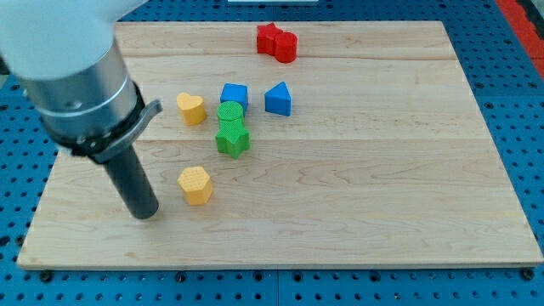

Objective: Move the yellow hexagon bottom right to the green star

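A yellow heart, blue cube, blue triangle and green cylinder cluster (red pieces sit apart).

**No readable text anywhere**

No letters, numbers, labels, brands or signs legible on any surface. Nothing printed on the wooden board, only plain grain. Nothing marked on the blocks: yellow hexagon, yellow heart, green star, green cylinder, blue cube, blue triangle, red block at 12 o'clock. Nothing written on the dark rod or its grey housing at 9 o'clock, nor near my tip. Blue pegboard around the board also bare of markings.
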Available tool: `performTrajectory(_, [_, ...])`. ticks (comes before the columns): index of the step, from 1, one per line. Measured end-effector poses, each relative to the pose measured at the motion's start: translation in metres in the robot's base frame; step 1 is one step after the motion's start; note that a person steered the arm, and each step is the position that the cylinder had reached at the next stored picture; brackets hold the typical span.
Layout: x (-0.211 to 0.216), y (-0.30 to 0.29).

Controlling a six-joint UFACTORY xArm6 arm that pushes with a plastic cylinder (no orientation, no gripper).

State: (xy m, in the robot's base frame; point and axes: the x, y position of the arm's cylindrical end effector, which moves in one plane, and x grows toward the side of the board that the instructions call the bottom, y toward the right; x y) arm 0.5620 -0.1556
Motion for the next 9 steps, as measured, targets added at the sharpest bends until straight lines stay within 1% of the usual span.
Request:
performTrajectory(2, [-0.029, 0.074])
performTrajectory(4, [-0.041, 0.135])
performTrajectory(5, [0.010, 0.054])
performTrajectory(6, [-0.003, 0.045])
performTrajectory(7, [-0.034, 0.071])
performTrajectory(9, [-0.055, 0.136])
